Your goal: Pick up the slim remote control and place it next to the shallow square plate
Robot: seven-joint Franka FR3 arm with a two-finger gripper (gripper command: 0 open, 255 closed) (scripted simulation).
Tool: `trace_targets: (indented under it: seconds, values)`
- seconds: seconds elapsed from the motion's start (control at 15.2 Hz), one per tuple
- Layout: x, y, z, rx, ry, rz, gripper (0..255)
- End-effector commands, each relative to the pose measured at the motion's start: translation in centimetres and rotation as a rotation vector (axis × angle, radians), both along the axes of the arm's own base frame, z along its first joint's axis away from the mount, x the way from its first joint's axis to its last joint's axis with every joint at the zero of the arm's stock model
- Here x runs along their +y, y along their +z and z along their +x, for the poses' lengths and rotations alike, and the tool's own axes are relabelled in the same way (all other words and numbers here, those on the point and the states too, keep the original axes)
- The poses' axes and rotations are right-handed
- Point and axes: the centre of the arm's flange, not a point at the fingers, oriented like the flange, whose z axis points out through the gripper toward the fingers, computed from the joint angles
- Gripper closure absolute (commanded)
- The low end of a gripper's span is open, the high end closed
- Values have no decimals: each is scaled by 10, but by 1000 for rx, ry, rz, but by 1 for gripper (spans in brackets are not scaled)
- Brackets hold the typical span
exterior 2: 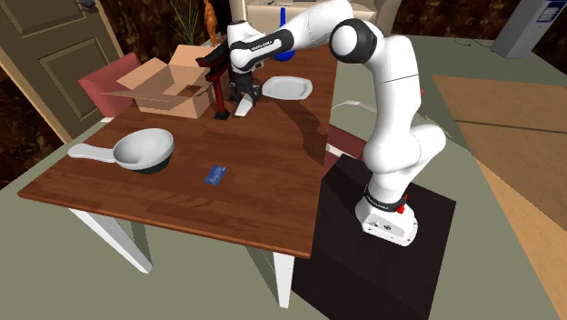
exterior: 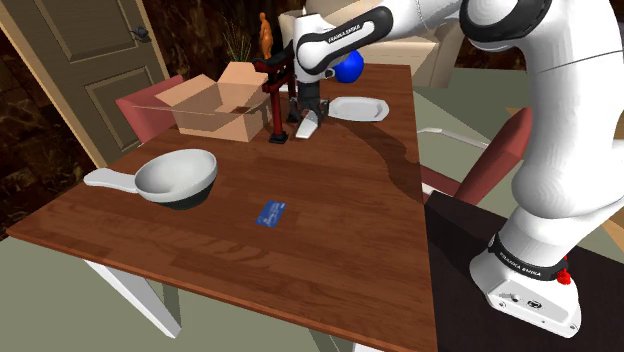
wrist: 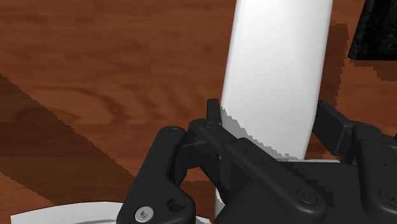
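Gripper (wrist: 272,121) clenched on white remote (wrist: 277,70) — over wood-grain table (wrist: 95,76), near white plate (exterior: 357,109); panelled door (exterior: 95,60) behind.

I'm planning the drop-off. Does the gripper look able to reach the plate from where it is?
Probably yes: the gripper, jaws clasping the remote, hangs right beside the plate, with bare table between them and nothing in the way.

Slim remote control (wrist: 277,70): plain white.
Gripper (wrist: 270,124): all black.
Table (exterior: 330,240): red-brown, wood-grain pattern.
Shallow square plate (exterior: 357,109), upper centre: white.
Cardboard box (exterior: 215,105), upper left: tan.
Handled bowl (exterior: 178,175), left: pale grey inside, dark underneath, white handle.
Card (exterior: 271,213), centre: blue, faint pale markings.
Upright clamp (exterior: 272,95), upper centre: dark red.
Arm (exterior: 560,120): white, dark joints.
Stand (exterior: 470,260), lower right: black.
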Motion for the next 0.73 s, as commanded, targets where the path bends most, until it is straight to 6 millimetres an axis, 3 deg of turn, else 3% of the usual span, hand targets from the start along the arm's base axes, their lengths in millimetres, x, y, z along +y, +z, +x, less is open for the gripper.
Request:
trace_targets:
  seconds: [0.0, 0.2, 0.66]
  values:
    - [-1, -10, -1, -1, 0, 0, 255]
    - [-1, -24, -1, -1, 0, 0, 255]
    - [-1, -24, -1, -1, 0, 0, 255]
